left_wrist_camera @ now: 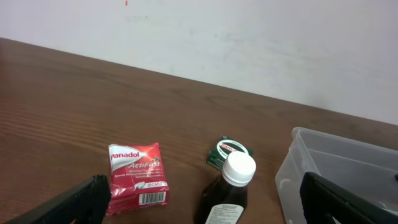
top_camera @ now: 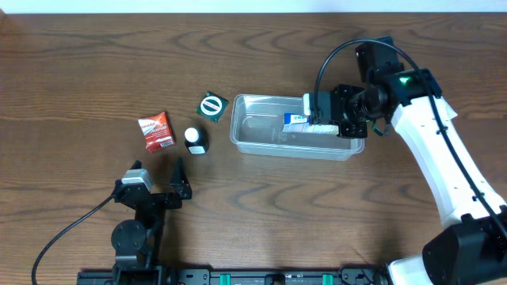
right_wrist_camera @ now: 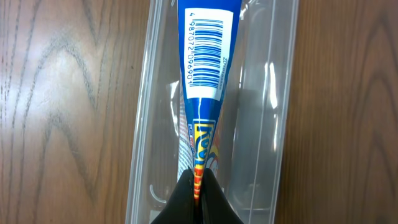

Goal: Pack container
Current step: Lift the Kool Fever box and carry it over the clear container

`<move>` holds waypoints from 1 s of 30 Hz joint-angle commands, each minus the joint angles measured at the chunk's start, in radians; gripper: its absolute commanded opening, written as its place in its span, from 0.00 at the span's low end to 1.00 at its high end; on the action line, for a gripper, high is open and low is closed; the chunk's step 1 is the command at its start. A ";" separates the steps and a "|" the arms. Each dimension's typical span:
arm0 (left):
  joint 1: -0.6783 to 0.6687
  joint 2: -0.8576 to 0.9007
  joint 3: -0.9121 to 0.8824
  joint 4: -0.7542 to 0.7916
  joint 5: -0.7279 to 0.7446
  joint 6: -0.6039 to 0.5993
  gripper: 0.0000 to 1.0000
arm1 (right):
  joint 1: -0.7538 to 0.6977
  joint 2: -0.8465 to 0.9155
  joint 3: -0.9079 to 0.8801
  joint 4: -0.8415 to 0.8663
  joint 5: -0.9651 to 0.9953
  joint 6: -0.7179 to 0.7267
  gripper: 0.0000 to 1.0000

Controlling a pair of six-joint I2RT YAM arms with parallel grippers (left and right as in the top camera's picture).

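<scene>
Right end effector (right_wrist_camera: 198, 194) pinches the blue-and-white soft packet by its end above the clear container (right_wrist_camera: 142, 124), seemingly unlanded: lower it flat, then release. Left end effector (top_camera: 158, 178) gapes.

Setting: robotics test bench, lab-type room. A dark wood-grain counter (top_camera: 95, 63) is running up to a bare white wall (left_wrist_camera: 249, 37). Two robot arms, the black left arm (top_camera: 131, 237) and the white right arm (top_camera: 440, 158), are standing along the counter's near edge by a black mounting rail (top_camera: 261, 278). A loose black cable (top_camera: 79, 218) is trailing toward the near-left corner.
</scene>
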 commanded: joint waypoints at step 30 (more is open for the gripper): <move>0.005 -0.004 -0.016 -0.036 0.007 0.014 0.98 | 0.015 0.235 -0.003 0.147 -0.004 -0.015 0.01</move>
